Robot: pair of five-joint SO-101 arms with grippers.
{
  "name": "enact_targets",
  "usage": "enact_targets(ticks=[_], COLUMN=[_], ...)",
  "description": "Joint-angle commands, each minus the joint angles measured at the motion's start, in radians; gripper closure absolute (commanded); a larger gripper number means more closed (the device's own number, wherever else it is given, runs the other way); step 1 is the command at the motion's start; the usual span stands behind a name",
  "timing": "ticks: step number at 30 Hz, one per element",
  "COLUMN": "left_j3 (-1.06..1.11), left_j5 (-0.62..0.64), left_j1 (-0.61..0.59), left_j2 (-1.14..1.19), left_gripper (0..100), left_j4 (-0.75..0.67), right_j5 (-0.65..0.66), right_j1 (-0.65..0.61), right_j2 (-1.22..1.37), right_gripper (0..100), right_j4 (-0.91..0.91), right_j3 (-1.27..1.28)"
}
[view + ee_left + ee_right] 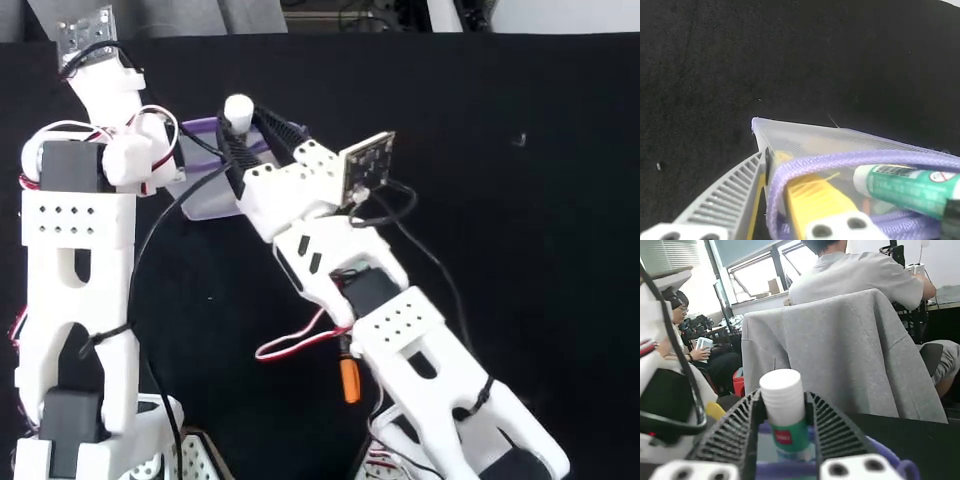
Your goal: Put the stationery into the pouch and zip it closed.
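1. The step in hand looks to me like loading: the glue stick [905, 186] is being fed into the pouch [810, 140], which sits raised at the far left of the black table [520, 250], between the two arms.
2. The right gripper [784, 397] is clamped on the glue stick. Its black ribbed fingers [735, 435] press against both sides of the tube, with the white cap standing clear above them.
3. From the left wrist view, the stick's lower end lies across the purple zip rim [840, 162] at the pouch mouth. It is partly in but not let go.
4. The left gripper [771, 162] is nearly closed and pinches the pouch at its corner. The grey ribbed finger is outside the clear wall. A yellow piece just inside the rim is, I take it, the other finger, though I'm not certain.
5. Next, I'd judge, the right arm needs to push the stick deeper, spread its jaws and back out without dragging the rim.
6. The zip is wide open, so closing is yet to come. That calls for the left arm to hold the pouch steady while the right finds the slider, which I can't make out.
7. A small orange thing [348, 380] lies by the right arm. I can't tell whether it is stationery.
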Motion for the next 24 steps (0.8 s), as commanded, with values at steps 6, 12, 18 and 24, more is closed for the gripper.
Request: enact_targets(ticks=[6, 12, 18, 24], left_j3=[-0.001, 0.001, -0.010, 0.001], left_j5=[0.006, 0.006, 0.006, 0.003], left_j1=[-0.028, -0.031, -0.156, -0.254], left_j2=[-0.017, -0.017, -0.009, -0.006], left_gripper=[97, 97, 97, 97], left_j4=[-0.006, -0.006, -0.018, -0.068], right_j5=[-0.002, 0.135, 0.189, 0.189], right_j1=[-0.003, 0.080, 0.226, 0.295], right_j2=[0.013, -0.139, -0.360, -0.410], right_gripper=[70.3, 73.0, 76.2, 76.0], right_j4=[0.017, 0.031, 0.368, 0.767], right_j3=[-0.038, -0.039, -0.139, -0.294])
